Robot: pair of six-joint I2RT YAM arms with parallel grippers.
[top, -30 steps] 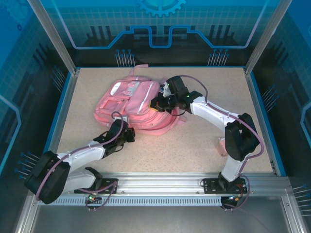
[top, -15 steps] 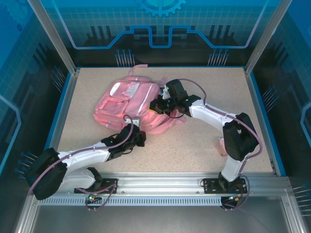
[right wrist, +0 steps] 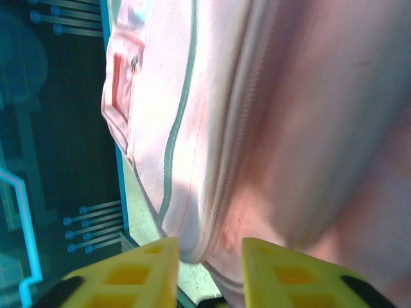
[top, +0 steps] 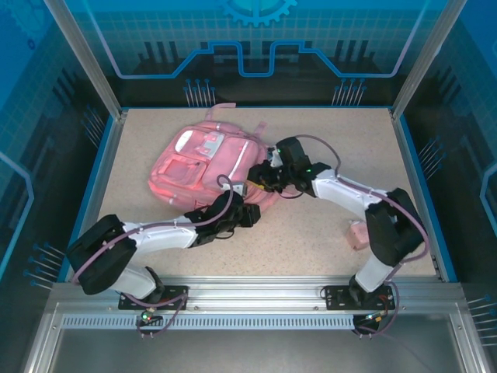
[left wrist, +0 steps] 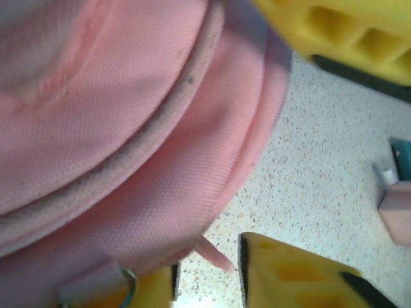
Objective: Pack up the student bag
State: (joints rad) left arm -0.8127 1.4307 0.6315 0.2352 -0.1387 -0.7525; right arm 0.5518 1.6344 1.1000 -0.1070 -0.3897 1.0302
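We see the student bag [top: 198,159] lying flat on the tabletop [top: 326,233], left of centre. Our left tool [top: 248,213] sits released at the bag's near edge, fingers apart. Our right tool [top: 260,177], likewise unclenched, rests against its right side.

Pink student bag [top: 203,165], flat, front-up.

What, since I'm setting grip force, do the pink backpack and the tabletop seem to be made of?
The student bag: soft woven fabric, probably a synthetic textile, matte. A fine weave, stitched seams and loose folds show up close. The table: a hard, smooth, pale speckled surface, possibly laminate or a stone-like composite; the look leaves that open.
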